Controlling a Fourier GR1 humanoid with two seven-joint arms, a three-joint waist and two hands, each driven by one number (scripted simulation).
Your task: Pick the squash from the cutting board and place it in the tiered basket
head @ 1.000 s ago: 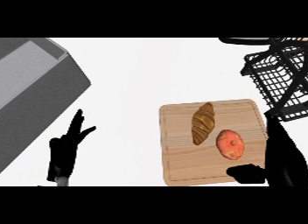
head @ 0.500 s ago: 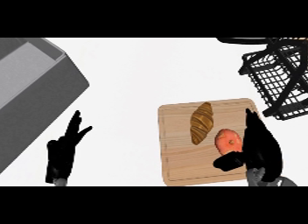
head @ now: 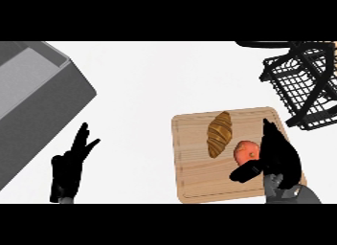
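the cutting board [head: 199, 184] lies on the white counter [head: 164, 81] at about five o'clock in the head view, a pale wooden slab with a groove around its edge. on it, a brown croissant [head: 219, 133] lies lengthwise toward the board's upper middle, and the squash [head: 245, 151], orange-red and rounded, lies just beside it at its four o'clock, on the board's right half.

the right hand [head: 281, 155] comes in from the lower edge at five o'clock and is over the right side of the board. its fingers reach up past the squash's right flank, toward twelve o'clock, and its thumb [head: 245, 172] juts out to the left just below the squash. the hand covers the squash's right edge, and the fingers and thumb bracket the squash without curling round it; whether they touch it cannot be told.

the tiered basket [head: 309, 83], black wire, stands at two o'clock, well apart from the squash and just beyond the board's upper right corner.

the left hand [head: 67, 170] rests open at eight o'clock, fingers up and spread, holding nothing. a grey box-like fixture [head: 30, 91] fills the ten o'clock corner.
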